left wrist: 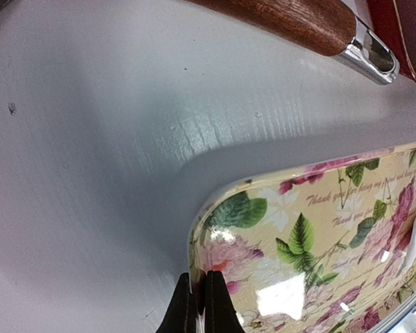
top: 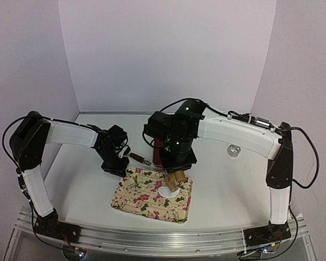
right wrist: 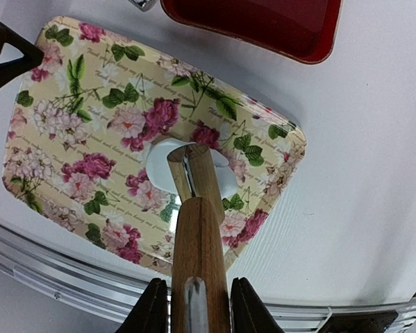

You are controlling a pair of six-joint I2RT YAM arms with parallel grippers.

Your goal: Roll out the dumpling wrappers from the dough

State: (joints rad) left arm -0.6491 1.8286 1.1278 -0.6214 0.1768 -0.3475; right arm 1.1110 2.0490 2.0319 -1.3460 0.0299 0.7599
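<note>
right gripper (right wrist: 197, 302) grips wooden roller (right wrist: 197, 229), apparently resting on dumpling wrapper (right wrist: 159, 165).

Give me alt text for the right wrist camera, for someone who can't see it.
The right fingers grip a wooden roller whose head rests on a white dough disc on a floral tray. A red tray lies beyond it, and the left fingers sit at the floral tray's far corner.

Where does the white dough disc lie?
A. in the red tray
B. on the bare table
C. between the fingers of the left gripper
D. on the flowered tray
D: the right wrist view shows the dough disc on the flowered tray, under the end of the wooden roller.
</note>
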